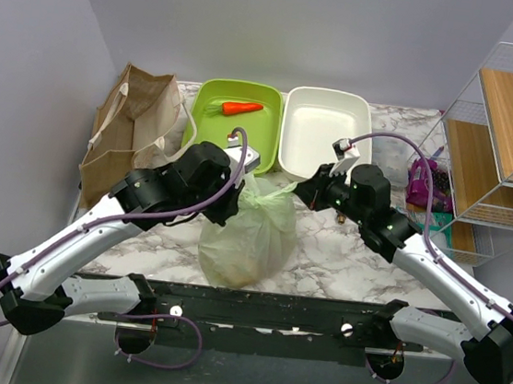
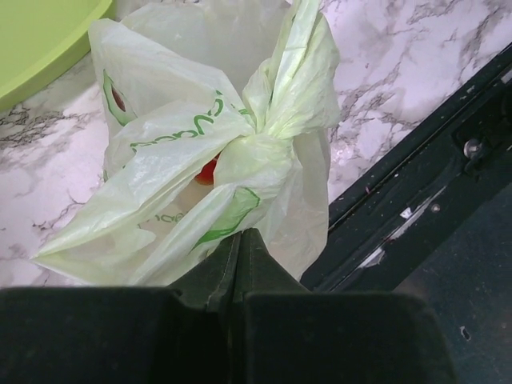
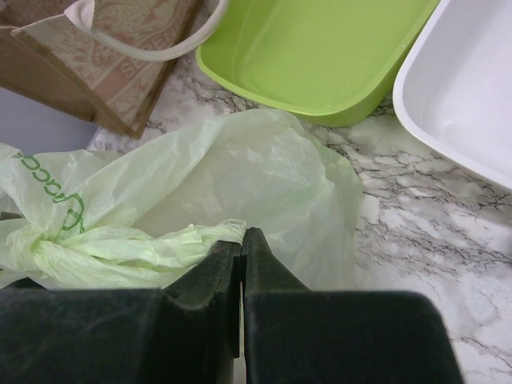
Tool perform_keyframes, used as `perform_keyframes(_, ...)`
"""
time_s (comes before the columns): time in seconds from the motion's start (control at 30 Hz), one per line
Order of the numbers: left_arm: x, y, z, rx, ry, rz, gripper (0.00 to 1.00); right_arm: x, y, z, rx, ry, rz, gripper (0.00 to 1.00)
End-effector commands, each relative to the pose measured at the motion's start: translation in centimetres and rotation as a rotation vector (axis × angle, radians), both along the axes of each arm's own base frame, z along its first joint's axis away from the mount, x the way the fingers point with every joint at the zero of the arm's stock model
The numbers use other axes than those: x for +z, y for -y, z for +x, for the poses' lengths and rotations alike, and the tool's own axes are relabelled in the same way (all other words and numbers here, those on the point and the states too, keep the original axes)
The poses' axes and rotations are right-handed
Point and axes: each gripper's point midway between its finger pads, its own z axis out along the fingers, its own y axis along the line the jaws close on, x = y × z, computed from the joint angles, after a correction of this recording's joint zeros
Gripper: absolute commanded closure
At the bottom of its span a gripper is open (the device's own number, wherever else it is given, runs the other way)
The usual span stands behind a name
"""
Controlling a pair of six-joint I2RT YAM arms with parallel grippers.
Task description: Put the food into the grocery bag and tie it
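Observation:
The pale-green grocery bag (image 1: pixel 249 238) stands on the marble table between my two grippers, with its handles drawn into a knot (image 2: pixel 254 150) at the top. Something red (image 2: pixel 208 170) shows through a gap below the knot; yellowish shapes show faintly through the plastic. My left gripper (image 1: pixel 238 188) is shut at the bag's top left, its tips (image 2: pixel 240 237) empty in front of the plastic. My right gripper (image 1: pixel 303 190) is shut at the top right, its tips (image 3: pixel 242 234) holding the end of a twisted handle strand (image 3: pixel 136 244).
A brown paper bag (image 1: pixel 129 127) stands at the back left. A green bin (image 1: pixel 235 134) holds an orange carrot (image 1: pixel 243 109); a white bin (image 1: pixel 323 135) sits beside it. A wire rack (image 1: pixel 508 137) and a purple packet (image 1: pixel 424 183) are at the right. A black rail (image 1: pixel 253 307) runs along the near edge.

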Motion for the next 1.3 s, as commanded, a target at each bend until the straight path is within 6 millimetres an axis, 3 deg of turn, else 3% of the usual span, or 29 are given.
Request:
perform_keyframes(0.0, 3.0, -1.3, -1.3, 0.054, 0.01, -0.096, 1.0, 1.6, 0.4, 1.0, -0.062, 0.01, 0.014, 0.99)
perform_keyframes(0.17, 1.7, -2.9, -4.0, 0.097, -0.062, -0.175, 1.0, 0.8, 1.9, 2.0, -0.18, -0.012, -0.002, 0.99)
perform_keyframes(0.37, -3.1, -5.4, -6.5, 0.198, -0.17, -0.189, 1.0, -1.7, 2.8, 2.4, -0.266, -0.086, -0.016, 0.99)
perform_keyframes(0.7, -8.1, -8.6, -8.2, 0.426, -0.272, -0.228, 1.0, -5.9, 4.5, 1.8, -0.387, -0.227, -0.06, 0.99)
perform_keyframes(0.8, -8.3, -8.6, -8.3, 0.429, -0.282, -0.229, 1.0, -5.8, 4.2, 1.3, -0.341, -0.223, -0.064, 0.99)
perform_keyframes(0.87, -6.8, -8.2, -8.1, 0.409, -0.255, -0.269, 1.0, -4.0, 3.1, 1.1, -0.259, -0.166, -0.03, 0.99)
perform_keyframes(0.97, -2.5, -8.2, -7.1, 0.386, -0.165, -0.305, 1.0, 1.1, 1.5, 0.5, -0.134, -0.044, 0.047, 0.99)
perform_keyframes(1.1, 5.4, -8.5, -5.2, 0.355, 0.006, -0.329, 1.0, 8.7, 0.6, -0.4, -0.02, 0.127, 0.111, 0.99)
perform_keyframes(1.2, 10.8, -7.8, -3.2, 0.331, 0.131, -0.351, 1.0, 12.6, 1.7, -0.3, -0.052, 0.213, 0.119, 0.99)
perform_keyframes(1.27, 13.5, -7.1, -1.9, 0.314, 0.187, -0.341, 1.0, 13.7, 3.2, 0.3, -0.136, 0.236, 0.09, 0.99)
